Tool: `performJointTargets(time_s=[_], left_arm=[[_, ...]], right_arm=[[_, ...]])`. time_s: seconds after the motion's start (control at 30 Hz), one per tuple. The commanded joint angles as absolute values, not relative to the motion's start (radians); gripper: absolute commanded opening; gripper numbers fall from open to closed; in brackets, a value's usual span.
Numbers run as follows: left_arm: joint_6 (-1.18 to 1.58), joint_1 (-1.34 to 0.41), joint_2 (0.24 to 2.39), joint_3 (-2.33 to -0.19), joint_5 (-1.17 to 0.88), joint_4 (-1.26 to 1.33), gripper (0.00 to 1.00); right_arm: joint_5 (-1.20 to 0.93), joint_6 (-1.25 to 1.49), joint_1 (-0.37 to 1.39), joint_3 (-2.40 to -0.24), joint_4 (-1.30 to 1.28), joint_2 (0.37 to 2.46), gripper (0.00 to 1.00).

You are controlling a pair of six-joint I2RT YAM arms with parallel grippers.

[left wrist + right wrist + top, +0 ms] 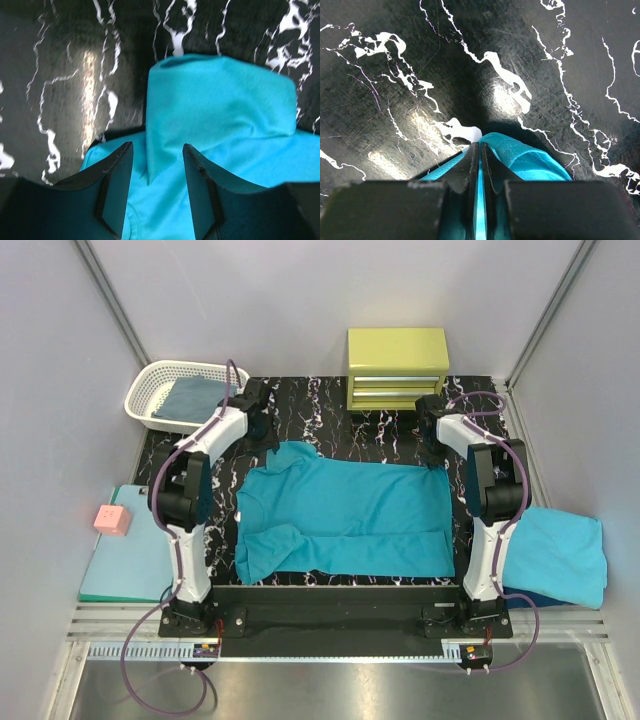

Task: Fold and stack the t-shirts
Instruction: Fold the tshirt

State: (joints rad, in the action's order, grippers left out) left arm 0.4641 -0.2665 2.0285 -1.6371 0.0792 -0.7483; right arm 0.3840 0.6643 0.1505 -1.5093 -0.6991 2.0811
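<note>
The teal shirt (345, 520) lies flat on the black table (330, 410). The right gripper (480, 150) pinches one far corner tight; the left gripper (157, 146) stands open above the other. Lower left and squeeze it shut, then lift both together.

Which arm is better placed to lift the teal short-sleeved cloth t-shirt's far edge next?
Probably right: the right fingers are closed on a corner of the teal cloth t-shirt; the left fingers stand apart above the cloth, not gripping.
</note>
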Motion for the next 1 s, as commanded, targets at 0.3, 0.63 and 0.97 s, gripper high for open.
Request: performJointTargets(time_s=[0.3, 0.63, 0.97], left_arm=[[0.428, -0.252, 2.190, -1.879, 0.054, -0.722, 0.47], [0.448, -0.261, 2.324, -2.097, -0.058, -0.721, 0.46], [0.454, -0.271, 2.398, -2.120, -0.100, -0.746, 0.46]], right_arm=[[0.405, 0.658, 0.150, -1.516, -0.712, 2.100, 0.09], [0.397, 0.653, 0.152, -1.543, -0.715, 2.126, 0.09], [0.399, 0.650, 0.152, -1.572, -0.721, 2.143, 0.09]])
